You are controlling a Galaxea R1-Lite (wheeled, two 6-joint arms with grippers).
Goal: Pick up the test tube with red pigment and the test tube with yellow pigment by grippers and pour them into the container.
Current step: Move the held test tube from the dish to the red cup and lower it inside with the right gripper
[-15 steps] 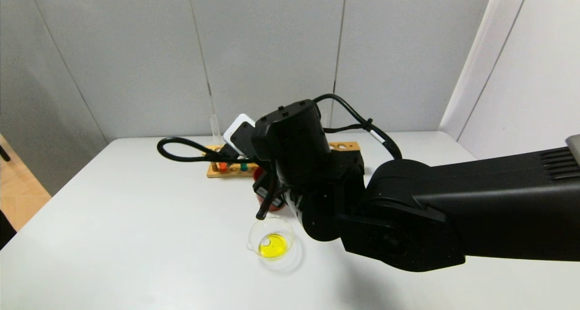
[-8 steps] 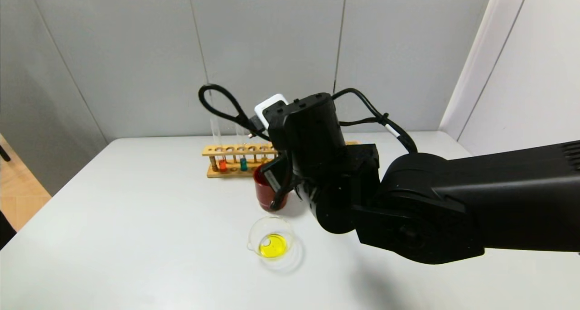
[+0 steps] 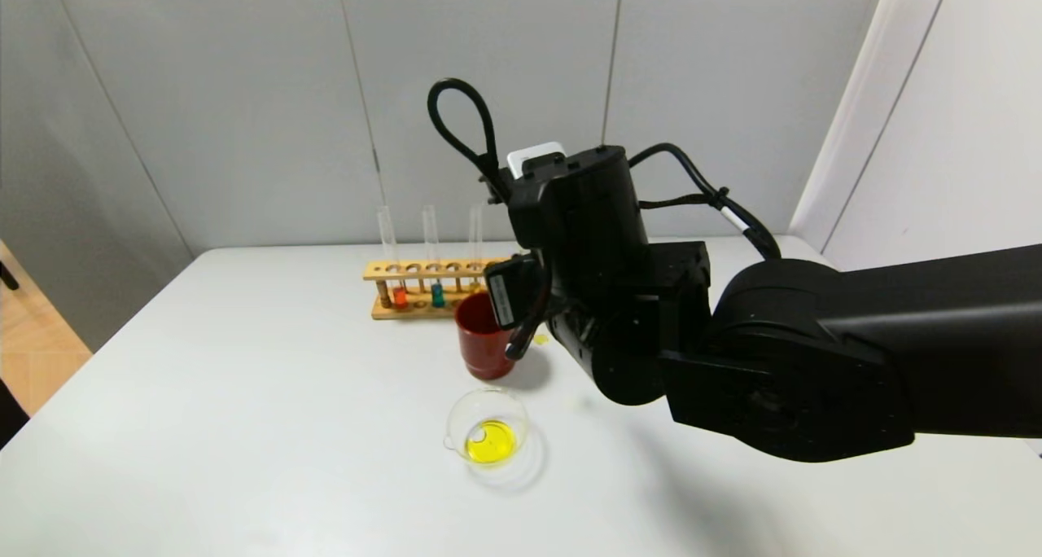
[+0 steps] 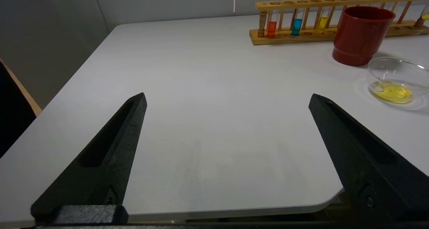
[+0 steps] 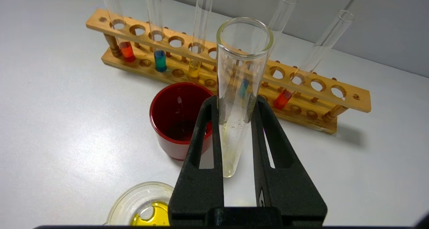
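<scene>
Over on the left, the left tool [image 4: 228, 101] hangs low above the near edge of the white worktop [image 4: 207, 88], its two black fingers spread wide apart with nothing between them, well clear of the glassware. Moving across, the long wooden test tube rack [image 5: 231, 78] stands at the back of the worktop, and in its left-hand holes sit a tube with bright orange liquid [image 5: 127, 51], a tube with teal liquid [image 5: 160, 60] and a tube with yellow liquid [image 5: 194, 69]. Just in front of the rack stands the opaque dark red cup [image 3: 482, 335], and nearer the robot, close beside the cup, sits the container, a low clear glass dish with a tiny spout [image 3: 487, 436], holding a pool of yellow liquid. Now the action: the right tool [image 5: 236, 115] is raised above the worktop just beside the cup, its black fingers clamped on the test tube with yellow pigment [image 5: 239, 88], a slender clear glass tube held upright, mouth up, with only a pale yellow film and droplets clinging to the lower glass. Further right in the rack, leaning in its hole, is the test tube with red pigment [image 5: 283, 98], a short red column at its round bottom.
</scene>
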